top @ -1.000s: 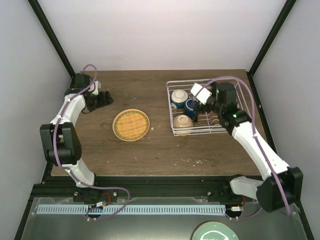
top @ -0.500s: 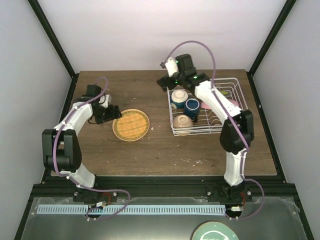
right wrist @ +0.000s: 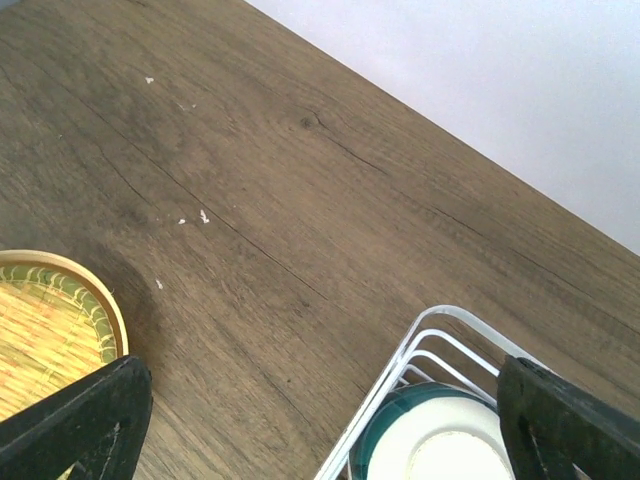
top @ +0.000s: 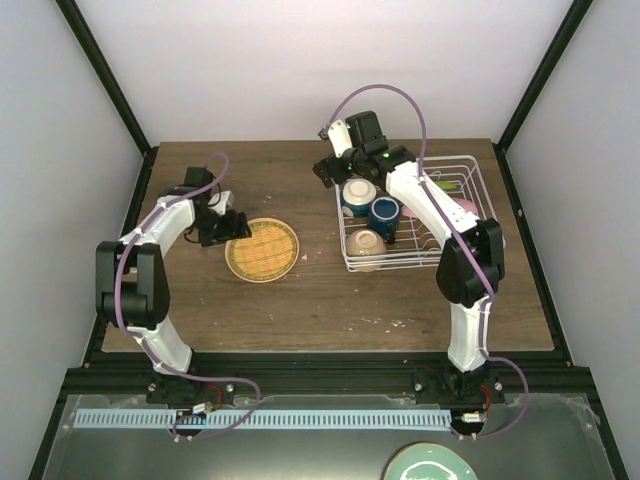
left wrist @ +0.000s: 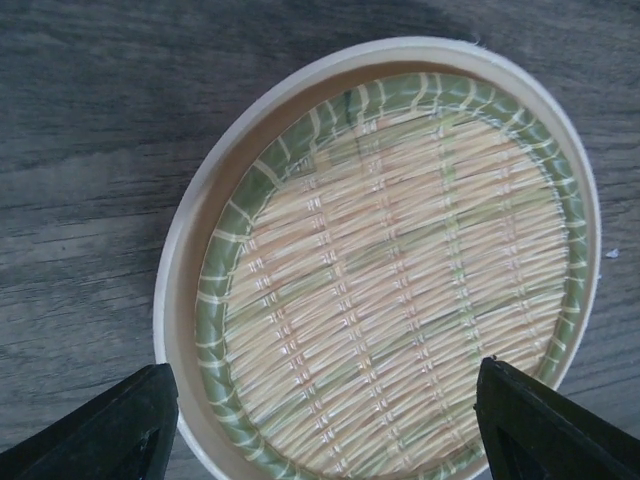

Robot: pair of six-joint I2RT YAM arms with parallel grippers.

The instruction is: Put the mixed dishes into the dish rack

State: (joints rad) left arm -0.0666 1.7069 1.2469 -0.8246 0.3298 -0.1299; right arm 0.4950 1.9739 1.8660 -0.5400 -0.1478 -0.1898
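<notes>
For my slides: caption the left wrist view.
Open left gripper poised over the woven-pattern yellow plate lying on the wooden table.

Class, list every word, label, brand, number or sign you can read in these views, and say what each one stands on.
None: no view shows a readable word, label, brand, number or sign.
The woven-pattern plate carries only its weave and green border.
The dish rack and the dark blue mug show no print.
</notes>
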